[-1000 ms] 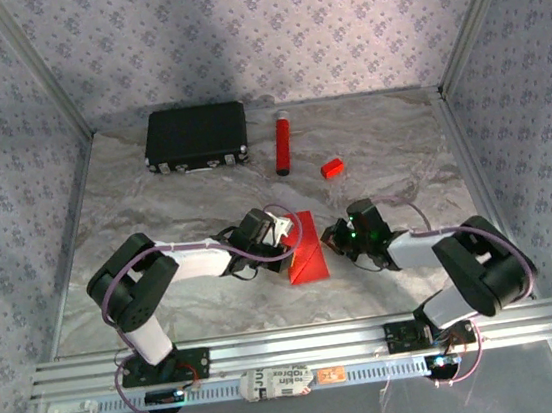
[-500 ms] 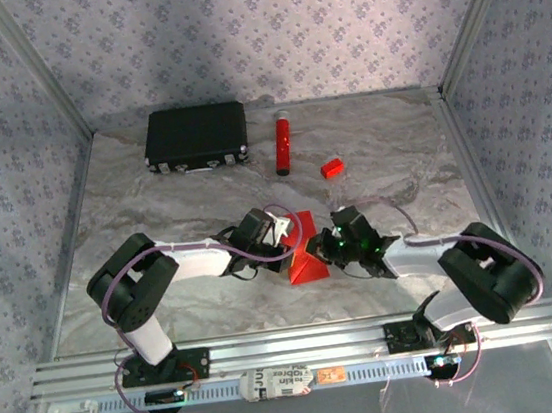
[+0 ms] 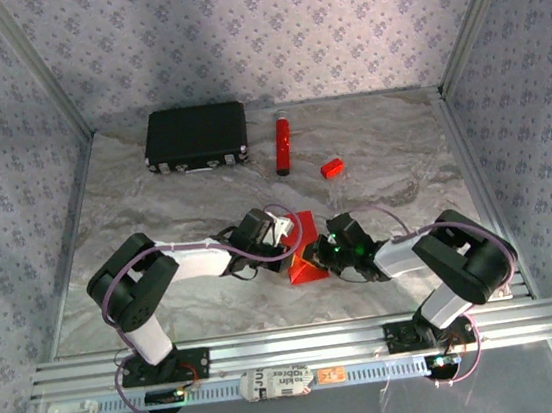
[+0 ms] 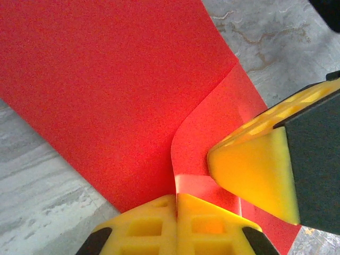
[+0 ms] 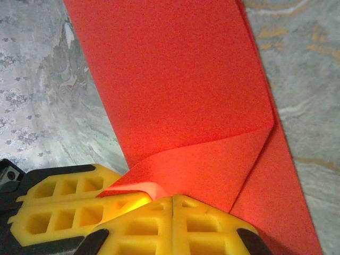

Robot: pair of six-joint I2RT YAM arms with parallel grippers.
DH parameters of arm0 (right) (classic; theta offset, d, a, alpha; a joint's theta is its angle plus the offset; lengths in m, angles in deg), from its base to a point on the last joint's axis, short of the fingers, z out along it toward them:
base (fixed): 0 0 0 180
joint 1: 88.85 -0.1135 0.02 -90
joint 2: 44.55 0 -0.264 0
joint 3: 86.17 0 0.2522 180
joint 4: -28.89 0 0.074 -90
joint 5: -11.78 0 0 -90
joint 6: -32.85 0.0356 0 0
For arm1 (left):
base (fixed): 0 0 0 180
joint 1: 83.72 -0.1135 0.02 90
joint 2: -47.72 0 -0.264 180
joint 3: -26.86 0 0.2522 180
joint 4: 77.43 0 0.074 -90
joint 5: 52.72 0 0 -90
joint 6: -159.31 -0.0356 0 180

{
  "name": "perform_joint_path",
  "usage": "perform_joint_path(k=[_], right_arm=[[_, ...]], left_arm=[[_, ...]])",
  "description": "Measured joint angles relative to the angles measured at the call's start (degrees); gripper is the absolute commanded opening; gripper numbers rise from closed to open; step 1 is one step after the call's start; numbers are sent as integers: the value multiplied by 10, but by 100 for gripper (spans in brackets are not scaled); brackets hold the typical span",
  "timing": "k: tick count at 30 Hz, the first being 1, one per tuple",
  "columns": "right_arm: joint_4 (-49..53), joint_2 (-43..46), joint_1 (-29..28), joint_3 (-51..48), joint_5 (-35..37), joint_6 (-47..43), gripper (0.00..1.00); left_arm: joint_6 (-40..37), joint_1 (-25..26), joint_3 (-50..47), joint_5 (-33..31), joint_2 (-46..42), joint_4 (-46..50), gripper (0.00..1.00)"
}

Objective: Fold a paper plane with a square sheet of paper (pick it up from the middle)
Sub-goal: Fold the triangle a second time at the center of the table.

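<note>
Where the two wrists meet in the top external view, the square sheet of paper [image 3: 304, 228] is mostly covered: red wedges show at mid-table, well apart from the black case [image 3: 196, 136]. The tips of the left gripper [image 3: 291, 249] and right gripper [image 3: 315, 255] are too small to read there. Left wrist view: left gripper [image 4: 176, 201] fingers pressed together, no gap, tips on the sheet [image 4: 106, 79] where a flap curls up. Cannot tell whether paper is nipped in the seam. A right gripper finger [image 4: 255, 170] touches the flap. Right wrist view: right gripper [image 5: 171, 204] likewise closed against the raised fold [image 5: 207, 159]. The sheet's far end is cut off by the frame. Left gripper's fingers [image 5: 64, 204] sit just beside.
</note>
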Motion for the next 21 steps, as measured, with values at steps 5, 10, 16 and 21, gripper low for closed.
perform_joint_path(k=[5,10,16,21], right_arm=[[38,37,-4,5,1,0,0],[42,46,-17,21,3,0,0],[27,-2,-31,24,1,3,0],[-5,-12,-33,8,3,15,0]], left_arm=[[0,0,0,1,0,0,3],[0,0,0,1,0,0,3],[0,-1,0,2,0,0,3],[0,-1,0,2,0,0,3]])
